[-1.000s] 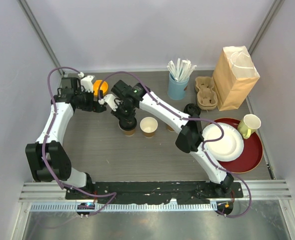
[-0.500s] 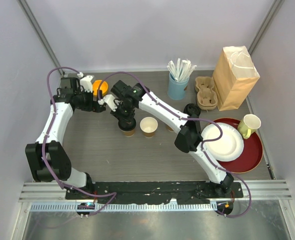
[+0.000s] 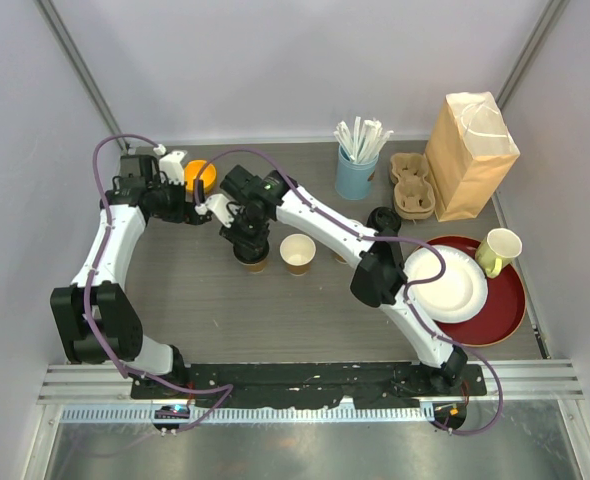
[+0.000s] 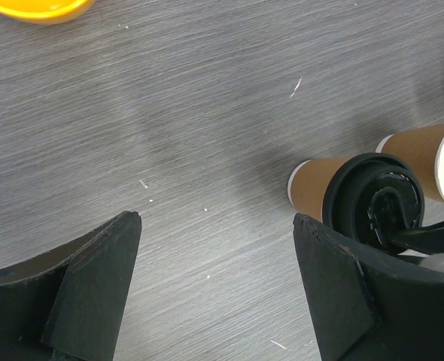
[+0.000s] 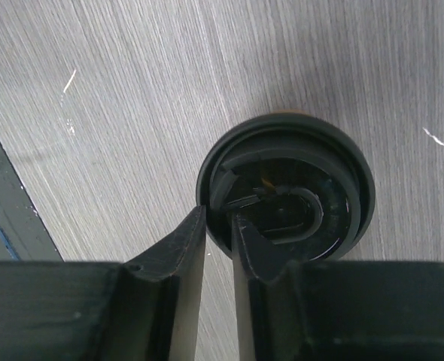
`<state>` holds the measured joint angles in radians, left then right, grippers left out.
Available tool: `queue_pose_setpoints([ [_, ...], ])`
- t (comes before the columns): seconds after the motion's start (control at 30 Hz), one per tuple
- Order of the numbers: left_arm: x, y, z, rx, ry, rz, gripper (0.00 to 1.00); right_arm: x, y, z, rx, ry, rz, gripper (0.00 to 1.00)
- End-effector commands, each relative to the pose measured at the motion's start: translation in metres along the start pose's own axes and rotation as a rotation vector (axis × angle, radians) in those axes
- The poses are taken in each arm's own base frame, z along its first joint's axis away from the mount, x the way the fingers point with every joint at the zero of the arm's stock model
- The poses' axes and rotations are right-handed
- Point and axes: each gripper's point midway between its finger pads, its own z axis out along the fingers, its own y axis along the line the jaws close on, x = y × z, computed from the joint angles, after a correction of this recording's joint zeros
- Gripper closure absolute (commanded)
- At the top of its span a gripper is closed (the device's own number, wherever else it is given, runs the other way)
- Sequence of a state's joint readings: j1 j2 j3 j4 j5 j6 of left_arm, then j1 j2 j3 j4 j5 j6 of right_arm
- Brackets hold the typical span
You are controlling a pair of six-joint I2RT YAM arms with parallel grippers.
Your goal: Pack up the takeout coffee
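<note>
kraft-brown lidded cup [image 3: 258, 263] upright on the grey table [image 3: 225, 300], left of centre, black lid [image 5: 286, 195] seated on top. just to its right a second kraft cup [image 3: 298, 253], open, white inside, not touching. straight above the lid, right gripper [image 5: 218, 226] pointing down, fingers [image 5: 178, 256] drawn close with only a thin slit between, the lid's rim running through that slit; pinching or merely loose, cannot tell. left gripper [image 4: 218, 278] high over bare table just left of the lidded cup, jaws spread wide, grasping nothing. behind it, an orange bowl [image 3: 199, 176]. further back on the right: light-blue cup of straws [image 3: 356, 176], cardboard cup carrier [image 3: 412, 186], brown paper bag [image 3: 470, 150]. far right, red tray [image 3: 510, 305] carrying a white paper plate [image 3: 445, 285] and a pale yellow cup [image 3: 497, 250].
</note>
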<state>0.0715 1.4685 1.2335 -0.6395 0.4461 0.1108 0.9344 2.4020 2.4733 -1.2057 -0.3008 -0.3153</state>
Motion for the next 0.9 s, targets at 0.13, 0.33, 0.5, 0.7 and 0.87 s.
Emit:
queue_pose_setpoints([
  [0.13,-0.011,-0.018,-0.006,0.078,-0.046,0.000,0.13,-0.005,0.003,-0.009,0.031,-0.009,-0.029,0.62],
  [0.33,-0.007,-0.028,-0.004,0.130,-0.036,-0.040,0.13,-0.022,0.007,-0.027,0.032,-0.078,-0.051,0.47],
  [0.5,-0.006,-0.034,-0.003,0.159,-0.038,-0.083,0.15,-0.041,0.016,-0.048,0.018,-0.166,-0.084,0.44],
  [0.7,0.003,-0.045,0.002,0.177,-0.034,-0.140,0.16,-0.049,0.021,-0.058,0.008,-0.212,-0.105,0.37],
  [0.87,0.007,-0.048,0.007,0.178,-0.023,-0.152,0.16,-0.046,0.022,-0.051,-0.013,-0.200,-0.111,0.37],
])
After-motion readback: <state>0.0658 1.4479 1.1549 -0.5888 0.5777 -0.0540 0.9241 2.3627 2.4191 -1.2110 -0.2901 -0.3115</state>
